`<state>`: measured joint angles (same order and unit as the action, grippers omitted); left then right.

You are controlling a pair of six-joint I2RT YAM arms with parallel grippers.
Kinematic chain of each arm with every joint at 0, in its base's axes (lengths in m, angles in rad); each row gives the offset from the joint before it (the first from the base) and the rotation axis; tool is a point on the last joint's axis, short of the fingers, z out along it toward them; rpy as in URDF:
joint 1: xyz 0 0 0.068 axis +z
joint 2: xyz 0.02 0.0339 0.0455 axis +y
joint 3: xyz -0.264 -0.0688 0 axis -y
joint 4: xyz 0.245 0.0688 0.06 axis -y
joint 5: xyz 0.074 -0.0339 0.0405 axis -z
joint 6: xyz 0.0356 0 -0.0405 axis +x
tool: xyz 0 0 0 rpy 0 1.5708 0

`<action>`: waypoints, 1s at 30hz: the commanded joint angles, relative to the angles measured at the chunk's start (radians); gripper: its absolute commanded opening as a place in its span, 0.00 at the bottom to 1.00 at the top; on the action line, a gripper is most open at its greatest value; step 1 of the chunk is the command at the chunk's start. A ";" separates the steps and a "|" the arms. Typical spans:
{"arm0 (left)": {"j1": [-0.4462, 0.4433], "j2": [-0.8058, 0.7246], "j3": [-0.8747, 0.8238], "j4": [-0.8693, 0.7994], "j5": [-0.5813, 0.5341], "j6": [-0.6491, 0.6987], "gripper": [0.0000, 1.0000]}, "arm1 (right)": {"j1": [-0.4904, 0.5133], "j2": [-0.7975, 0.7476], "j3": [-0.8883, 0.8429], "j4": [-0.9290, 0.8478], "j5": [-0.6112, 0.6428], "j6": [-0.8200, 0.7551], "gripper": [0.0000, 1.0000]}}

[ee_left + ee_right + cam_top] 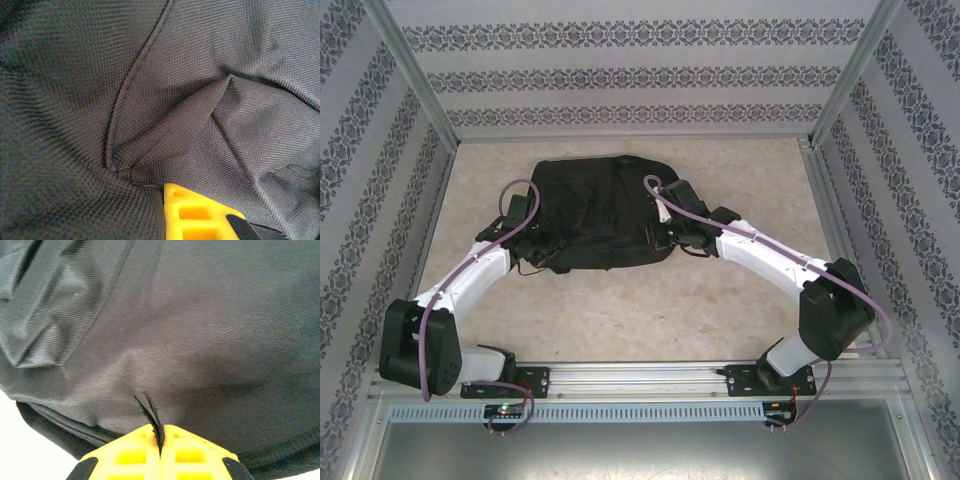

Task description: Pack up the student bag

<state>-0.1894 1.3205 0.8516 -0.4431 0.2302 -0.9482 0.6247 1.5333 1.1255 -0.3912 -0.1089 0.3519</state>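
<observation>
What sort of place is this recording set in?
Probably a lab robot cell, not a classroom: aluminium frame posts hold patterned wall panels around a beige table, and the arms are bolted to a metal rail at its near edge.

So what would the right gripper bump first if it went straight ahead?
Probably the student bag; its black fabric lies just ahead of the right gripper, shut on a thin black tab.

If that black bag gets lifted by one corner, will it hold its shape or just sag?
Probably sag: the bag lies flat and its cloth puckers into folds. It looks fairly empty, so likely light. The woven fabric seems grippy; the right gripper pinches a thin strip of it.
</observation>
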 commanded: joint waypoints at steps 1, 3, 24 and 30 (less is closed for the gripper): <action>0.003 0.015 0.027 -0.077 -0.078 0.066 0.00 | -0.070 -0.058 -0.044 0.138 0.052 -0.063 0.00; 0.003 0.024 0.037 -0.088 -0.087 0.075 0.00 | -0.099 -0.066 -0.052 0.143 0.064 -0.083 0.00; 0.004 0.347 0.471 -0.231 -0.153 0.264 0.05 | 0.039 -0.209 -0.193 0.233 0.055 0.057 0.00; 0.007 0.446 0.686 -0.335 -0.138 0.279 0.44 | 0.162 -0.146 -0.209 0.365 0.135 0.316 0.00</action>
<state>-0.1833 1.7927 1.4811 -0.6994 0.0967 -0.6975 0.7551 1.3663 0.9184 -0.1570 -0.0357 0.5007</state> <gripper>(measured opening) 0.414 0.040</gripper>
